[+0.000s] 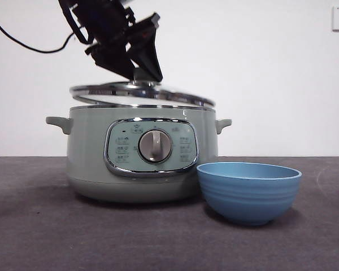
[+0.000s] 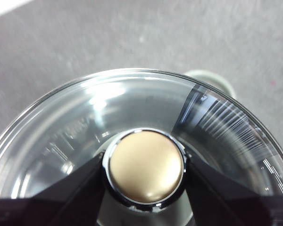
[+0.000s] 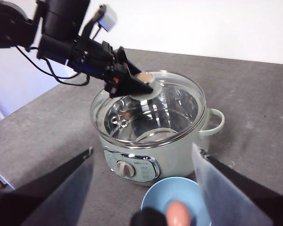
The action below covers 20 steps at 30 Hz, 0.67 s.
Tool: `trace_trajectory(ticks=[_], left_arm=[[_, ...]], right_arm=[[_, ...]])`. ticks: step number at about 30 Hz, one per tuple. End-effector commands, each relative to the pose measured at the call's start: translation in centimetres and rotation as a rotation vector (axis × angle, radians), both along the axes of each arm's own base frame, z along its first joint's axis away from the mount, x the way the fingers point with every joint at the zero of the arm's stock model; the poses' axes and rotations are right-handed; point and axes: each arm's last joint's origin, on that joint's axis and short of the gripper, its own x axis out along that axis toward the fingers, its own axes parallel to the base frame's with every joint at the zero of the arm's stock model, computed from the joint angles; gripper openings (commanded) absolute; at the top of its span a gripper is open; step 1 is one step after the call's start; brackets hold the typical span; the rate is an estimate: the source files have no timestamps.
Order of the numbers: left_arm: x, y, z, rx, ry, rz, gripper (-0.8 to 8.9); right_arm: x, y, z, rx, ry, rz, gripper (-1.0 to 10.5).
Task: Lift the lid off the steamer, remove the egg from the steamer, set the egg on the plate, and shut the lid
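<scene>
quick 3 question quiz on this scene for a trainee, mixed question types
1. True or false: the egg lies in the plate, not in the steamer.
2. Which gripper is shut on the knob of the lid? A) left B) right C) neither
3. Fill in: the right gripper, above the plate, has its fingers ____.

Key:
1. True.
2. A; the left gripper clamps the knob from both sides.
3. Open.
</scene>
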Motion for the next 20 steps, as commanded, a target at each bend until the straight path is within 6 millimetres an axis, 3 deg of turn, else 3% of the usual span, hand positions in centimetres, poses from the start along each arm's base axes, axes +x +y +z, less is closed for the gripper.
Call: trace_trajectory(ticks=[1,20], left_arm=[[0.4,-0.2,0.4,-0.018,-0.032,-0.007,-0.08],[0.4,0.0,-0.9,0.057,0.044,0.028,-0.08]], right_arm=[[-0.1,0.0,0.1,0.010,-0.002,0.000,3.5],[-0.1,0.0,0.0,0.004,0.011,-0.001,3.5]])
